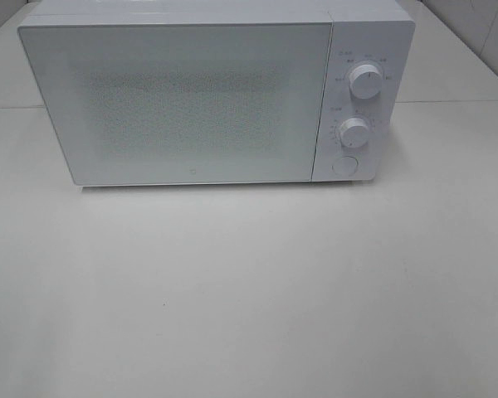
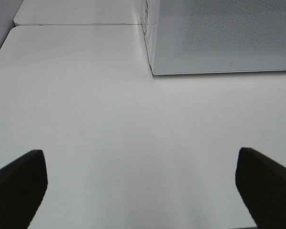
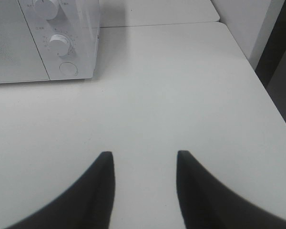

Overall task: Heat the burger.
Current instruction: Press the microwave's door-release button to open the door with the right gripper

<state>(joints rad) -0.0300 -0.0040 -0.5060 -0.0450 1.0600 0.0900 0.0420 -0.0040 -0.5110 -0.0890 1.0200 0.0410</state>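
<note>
The burger is not in view in any frame. A white microwave (image 1: 199, 95) stands at the back of the white table with its door shut; it has two knobs (image 1: 365, 81) and a round button (image 1: 344, 164) on its right panel. It also shows in the left wrist view (image 2: 224, 36) and the right wrist view (image 3: 43, 38). Neither arm shows in the exterior high view. My left gripper (image 2: 140, 191) is open and empty above the bare table left of the microwave's front. My right gripper (image 3: 144, 164) is open and empty above the table right of the microwave.
The white table (image 1: 249, 290) has a seam running behind the microwave's front. Its right edge (image 3: 257, 71) drops off to a dark gap beside a white wall. A second tabletop (image 2: 76, 12) joins at the back left.
</note>
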